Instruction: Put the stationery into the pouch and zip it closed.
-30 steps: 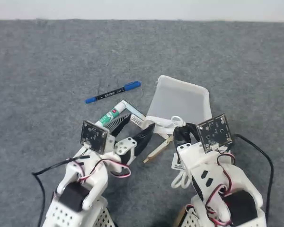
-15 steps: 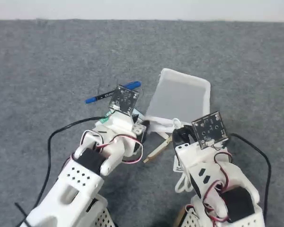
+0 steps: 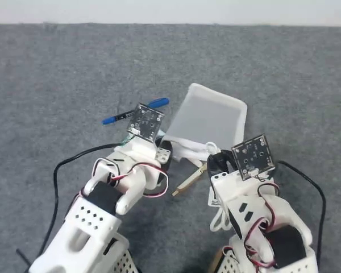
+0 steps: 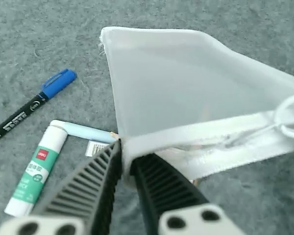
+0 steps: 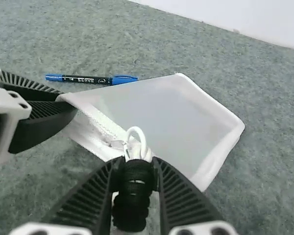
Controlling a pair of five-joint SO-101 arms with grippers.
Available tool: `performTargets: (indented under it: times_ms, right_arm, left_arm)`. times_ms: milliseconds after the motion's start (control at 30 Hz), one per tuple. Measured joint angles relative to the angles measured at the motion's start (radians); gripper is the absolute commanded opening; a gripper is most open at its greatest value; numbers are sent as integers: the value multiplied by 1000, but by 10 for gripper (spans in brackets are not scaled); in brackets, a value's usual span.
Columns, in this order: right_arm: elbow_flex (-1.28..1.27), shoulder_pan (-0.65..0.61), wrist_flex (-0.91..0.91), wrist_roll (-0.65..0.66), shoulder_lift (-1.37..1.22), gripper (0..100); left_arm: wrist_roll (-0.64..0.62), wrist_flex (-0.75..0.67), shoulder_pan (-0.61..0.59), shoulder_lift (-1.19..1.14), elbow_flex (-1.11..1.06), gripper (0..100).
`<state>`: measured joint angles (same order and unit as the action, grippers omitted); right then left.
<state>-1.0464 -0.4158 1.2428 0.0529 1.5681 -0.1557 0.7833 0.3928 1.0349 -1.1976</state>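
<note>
The translucent white pouch [image 3: 211, 116] lies mid-table with its zipper edge toward the arms. My left gripper [image 3: 163, 150] is shut on the near left corner of that edge [image 4: 123, 147] and holds it slightly raised. My right gripper [image 3: 216, 161] is shut on the zipper edge by the white ring pull [image 5: 135, 139]. A blue-capped pen [image 3: 135, 111] lies left of the pouch. A glue stick [image 4: 35, 171] and a pale blue tube [image 4: 85, 131] lie beside the left fingers. A wooden stick [image 3: 188, 180] rests between the two arms.
Grey carpet [image 3: 57, 74] covers the table, with free room to the far left, right and back. A black cable [image 3: 62, 170] trails left of the left arm, and another [image 3: 318, 193] runs right of the right arm. White cord loops [image 3: 217, 217] hang by the right arm.
My left arm swung forward from beside the glue stick to the pouch's near left corner and shut on it. That corner shifted left and rose. The right arm barely moved.
</note>
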Motion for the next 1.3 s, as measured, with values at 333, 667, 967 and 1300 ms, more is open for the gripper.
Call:
performTargets:
  times_ms: [333,667,967,1300]
  right_arm:
    - [0,46,-43,0,0,6]
    - [0,137,-68,0,0,6]
    - [0,176,-77,2,0,6]
    - [0,187,-60,-31,9,226]
  left_arm:
    - [2,32,-80,18,40,10]
    - [5,74,-157,21,83,10]
    - [5,103,-175,21,106,10]
    - [5,110,-178,21,112,10]
